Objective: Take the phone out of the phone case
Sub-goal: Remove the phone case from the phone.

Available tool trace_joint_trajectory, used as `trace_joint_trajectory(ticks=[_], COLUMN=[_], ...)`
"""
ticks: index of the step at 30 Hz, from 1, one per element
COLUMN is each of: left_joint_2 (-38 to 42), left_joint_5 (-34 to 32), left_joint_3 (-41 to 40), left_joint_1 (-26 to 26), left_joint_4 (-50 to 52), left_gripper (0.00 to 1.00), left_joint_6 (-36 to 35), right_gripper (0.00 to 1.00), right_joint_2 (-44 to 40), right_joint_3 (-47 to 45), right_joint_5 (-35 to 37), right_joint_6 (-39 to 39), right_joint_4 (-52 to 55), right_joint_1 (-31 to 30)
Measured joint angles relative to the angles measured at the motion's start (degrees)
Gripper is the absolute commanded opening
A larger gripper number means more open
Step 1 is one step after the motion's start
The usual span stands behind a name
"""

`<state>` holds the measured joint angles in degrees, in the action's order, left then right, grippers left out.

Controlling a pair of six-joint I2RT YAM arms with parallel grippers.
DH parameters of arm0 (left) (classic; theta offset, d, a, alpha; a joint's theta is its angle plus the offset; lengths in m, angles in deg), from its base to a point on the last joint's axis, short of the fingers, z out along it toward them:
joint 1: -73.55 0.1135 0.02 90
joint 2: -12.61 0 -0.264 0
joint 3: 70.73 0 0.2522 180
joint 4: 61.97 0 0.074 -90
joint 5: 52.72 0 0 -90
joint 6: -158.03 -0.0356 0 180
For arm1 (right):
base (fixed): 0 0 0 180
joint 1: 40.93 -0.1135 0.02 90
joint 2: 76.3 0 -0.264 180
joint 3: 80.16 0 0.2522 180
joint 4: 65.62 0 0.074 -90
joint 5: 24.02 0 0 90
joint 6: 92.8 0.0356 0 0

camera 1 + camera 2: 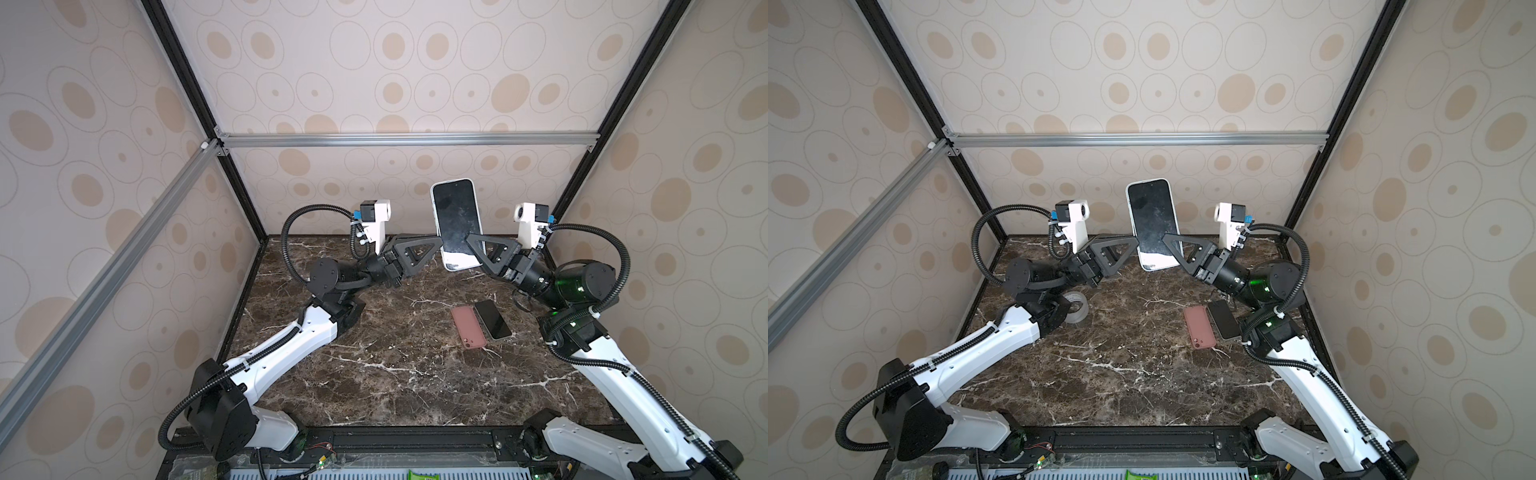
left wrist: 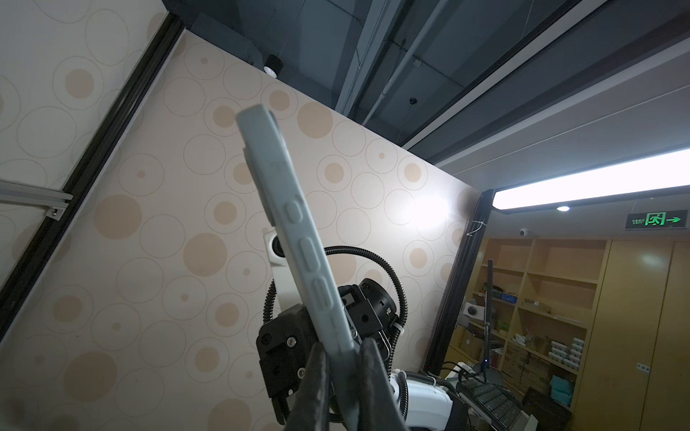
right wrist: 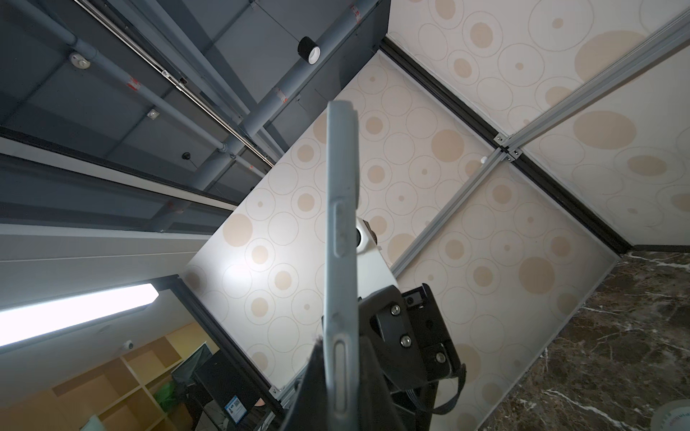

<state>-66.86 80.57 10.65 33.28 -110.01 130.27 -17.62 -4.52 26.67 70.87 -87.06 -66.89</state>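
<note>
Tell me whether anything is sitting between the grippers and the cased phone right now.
Nothing visible. The left gripper and right gripper each clamp a side edge of the cased phone, held upright above the table.

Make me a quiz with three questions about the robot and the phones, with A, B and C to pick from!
1. Where is the black phone?
A. Flat on the table, beside the pink case
B. Leaning on the back wall
C. Held up in the air

2. What colour is the case on the raised phone?
A. Red
B. Pale, whitish-grey
C. Green

3. What state is the raised phone in?
A. Lying face down
B. Out of its case
C. Inside its case, held upright

Answers:
1 A: in both top views it lies right next to the pink case.
2 B: its rim looks pale in every view.
3 C: the pale rim wraps the dark screen, and the left gripper and right gripper pinch its edges.
</note>
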Motion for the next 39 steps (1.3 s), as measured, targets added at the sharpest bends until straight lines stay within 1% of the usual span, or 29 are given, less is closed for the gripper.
trace_joint_trajectory(ticks=[7,15,21,29,36,39], left_joint_2=[0.0,-1.68,-2.47,-2.51,-2.19,-2.38], left_joint_5=[-0.42,-2.32,-2.95,-5.11,-6.93,-7.43], left_joint_3=[0.02,0.02,0.09,0.13,0.02,-0.35], left_joint_1=[0.0,0.0,-0.02,-0.15,-0.79,-1.01], left_joint_4=[-2.58,-12.66,-16.57,-16.61,-14.12,-15.02], left_gripper=[0.0,0.0,0.0,0.0,0.0,0.0], left_joint_6=[1.18,5.31,6.4,6.49,5.86,6.38], right_gripper=[0.0,0.0,0.0,0.0,0.0,0.0], right_joint_2=[1.99,6.91,8.98,12.15,12.35,12.37], right_joint_3=[0.0,0.09,0.7,1.2,1.81,1.88], right_joint_5=[0.98,3.58,4.59,5.35,5.9,5.81], right_joint_6=[4.09,10.91,13.55,16.28,15.34,14.97], right_joint_4=[-3.52,-14.73,-18.91,-26.8,-27.17,-27.3], right_joint_1=[-2.12,-5.97,-7.3,-7.85,-7.8,-7.8])
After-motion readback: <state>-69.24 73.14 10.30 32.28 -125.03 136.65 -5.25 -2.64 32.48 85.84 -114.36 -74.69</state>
